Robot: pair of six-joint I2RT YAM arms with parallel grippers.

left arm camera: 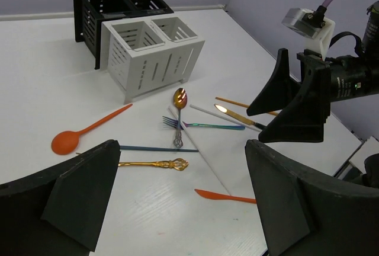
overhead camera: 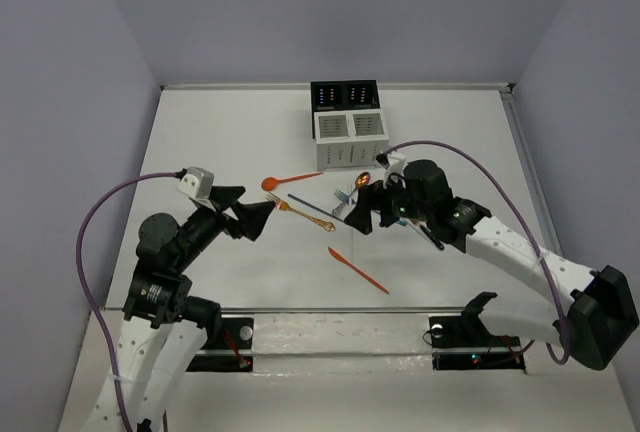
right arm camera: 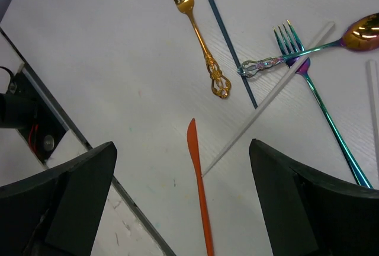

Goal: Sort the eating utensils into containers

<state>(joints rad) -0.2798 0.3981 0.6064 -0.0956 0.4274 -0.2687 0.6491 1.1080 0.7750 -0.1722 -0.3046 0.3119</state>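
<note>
Sorting not yet begun, by my reading: the joined block of white and black perforated holders (overhead camera: pixel 345 127), at 12 o'clock on the white tabletop (overhead camera: pixel 220 132), shows no utensil inside; the orange plastic spoon (overhead camera: pixel 290 180), ornate gold fork (overhead camera: pixel 305 216), slim orange knife (overhead camera: pixel 358 270) and the rest lie loose at centre; my left hand (overhead camera: pixel 250 210) and right hand (overhead camera: pixel 358 214) both gape, holding nothing.

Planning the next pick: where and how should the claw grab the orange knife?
Orange knife: take the handle half, straight from above, closing across its width. It lies flat, and the white chopstick ends right beside its blade; the handle is clear on both sides.
</note>
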